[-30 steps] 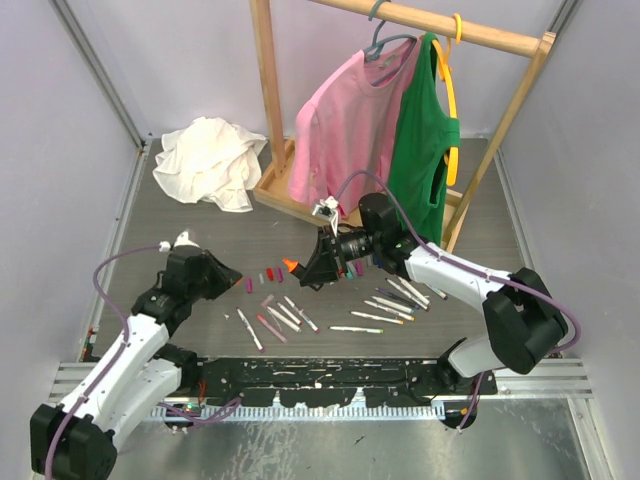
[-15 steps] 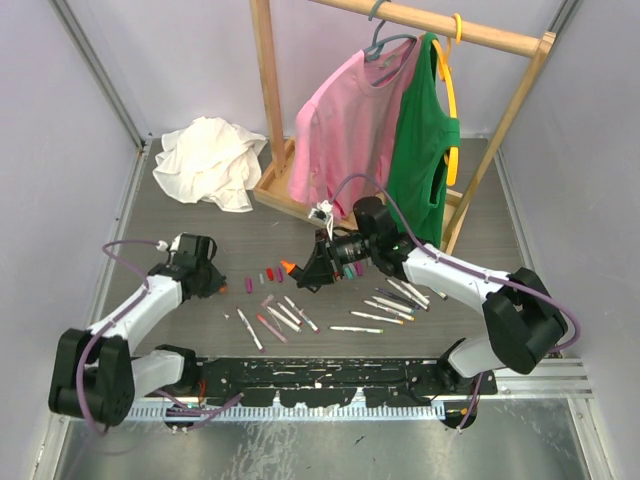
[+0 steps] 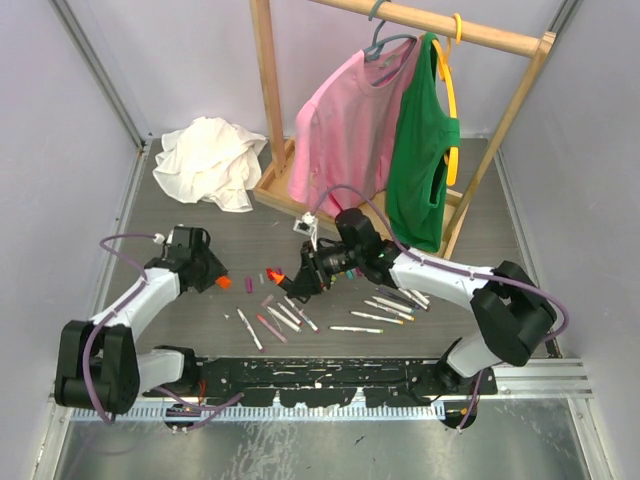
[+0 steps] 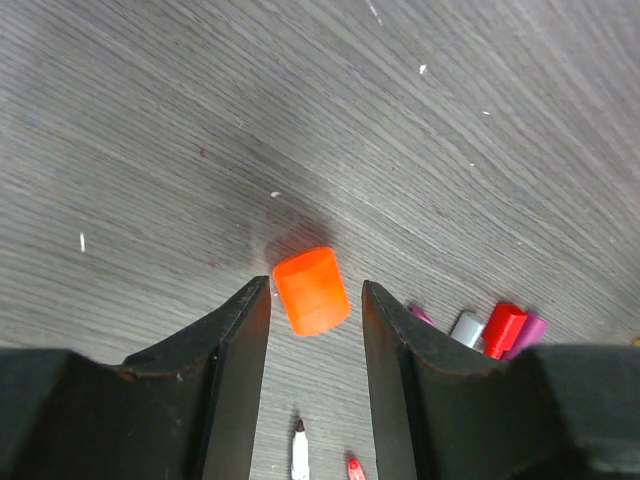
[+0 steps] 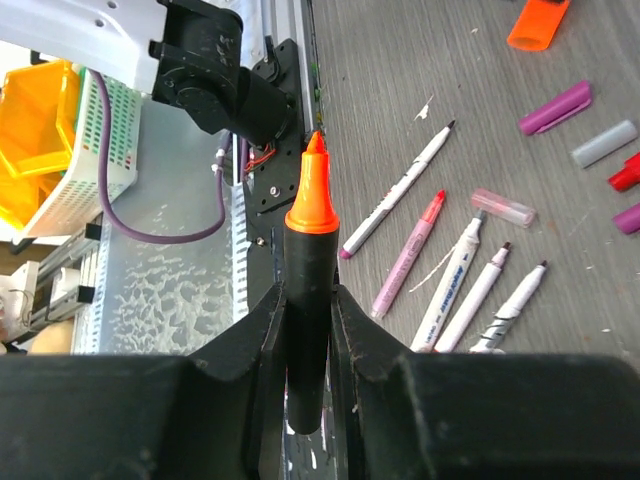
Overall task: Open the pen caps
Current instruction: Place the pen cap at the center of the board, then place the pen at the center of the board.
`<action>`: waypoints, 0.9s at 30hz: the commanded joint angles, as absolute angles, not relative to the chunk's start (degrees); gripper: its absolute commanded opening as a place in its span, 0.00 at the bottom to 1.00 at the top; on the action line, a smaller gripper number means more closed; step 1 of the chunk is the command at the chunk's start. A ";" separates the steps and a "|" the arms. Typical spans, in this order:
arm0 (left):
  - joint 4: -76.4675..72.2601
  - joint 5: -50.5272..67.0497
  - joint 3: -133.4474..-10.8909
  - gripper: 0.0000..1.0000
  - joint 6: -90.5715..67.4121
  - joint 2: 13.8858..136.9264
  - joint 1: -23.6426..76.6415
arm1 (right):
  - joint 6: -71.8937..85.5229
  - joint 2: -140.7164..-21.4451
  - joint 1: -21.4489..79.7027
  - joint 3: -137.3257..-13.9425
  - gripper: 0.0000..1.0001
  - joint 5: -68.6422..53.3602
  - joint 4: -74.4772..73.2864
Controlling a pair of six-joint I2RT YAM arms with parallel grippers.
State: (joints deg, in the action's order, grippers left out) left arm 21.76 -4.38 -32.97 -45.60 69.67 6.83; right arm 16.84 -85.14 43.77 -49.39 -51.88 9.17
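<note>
Just changed: your left pincer [image 3: 213, 279] has drawn back from the stubby black marker [image 5: 308, 262]; the stubby orange plastic cap [image 4: 311, 291] now sits on the table [image 4: 150, 120] between its spread fingers [image 4: 235, 380], touching neither.
Meaning: that marker looks uncapped; move on, I'd judge.
Grip: your right pincer [image 5: 308, 298] is clamped on it.
Marker axis: crosswise to those fingers, orange nib [image 5: 313, 190] sticking out to one side.
Cap axis: cannot tell.
</note>
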 commanded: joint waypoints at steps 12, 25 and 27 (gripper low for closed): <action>45.27 -15.29 -41.54 0.60 -44.39 30.18 6.32 | 36.02 -100.49 61.25 -62.92 0.02 -26.15 7.13; 56.23 -22.98 -47.21 0.74 -42.74 5.52 6.33 | 38.78 -123.13 68.95 -90.07 0.12 -17.33 -15.54; 56.33 -23.07 -47.03 0.74 -42.55 4.76 6.28 | 37.88 -124.33 70.01 -91.96 0.14 -14.95 -17.69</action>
State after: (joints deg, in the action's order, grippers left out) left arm 54.61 -20.21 -45.76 -44.05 6.15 6.63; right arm 38.94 -123.42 67.88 -86.00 -20.91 -10.61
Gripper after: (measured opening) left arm 0.738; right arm 0.248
